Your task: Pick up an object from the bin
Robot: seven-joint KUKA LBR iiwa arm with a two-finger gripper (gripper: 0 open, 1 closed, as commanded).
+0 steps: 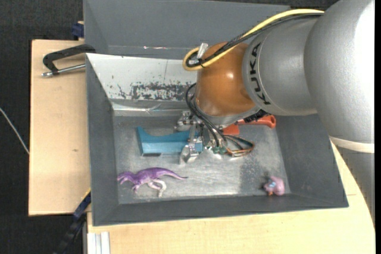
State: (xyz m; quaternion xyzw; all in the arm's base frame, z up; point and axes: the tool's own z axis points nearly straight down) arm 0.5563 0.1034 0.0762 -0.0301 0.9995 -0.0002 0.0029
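gripper (191, 150) was bare silver metal. Just left of it: block (156, 143), plain teal-blue, no markings. Below-left of gripper: toy dinosaur (150, 176), purple, with whitish hind legs. Well off to gripper's lower right: small toy (274, 186), pink with purple patches. Up-right of gripper: orange-red piece (262, 120). Right beside gripper: wires (235, 149), reddish and green. wrist cover (223, 86) was glossy amber-orange, cable (262, 30) yellow, arm (321, 56) silver-grey with black KUKA lettering. bin (107, 146) was matte grey; back wall (149, 77) behind gripper was shiny, peppered with black specks.
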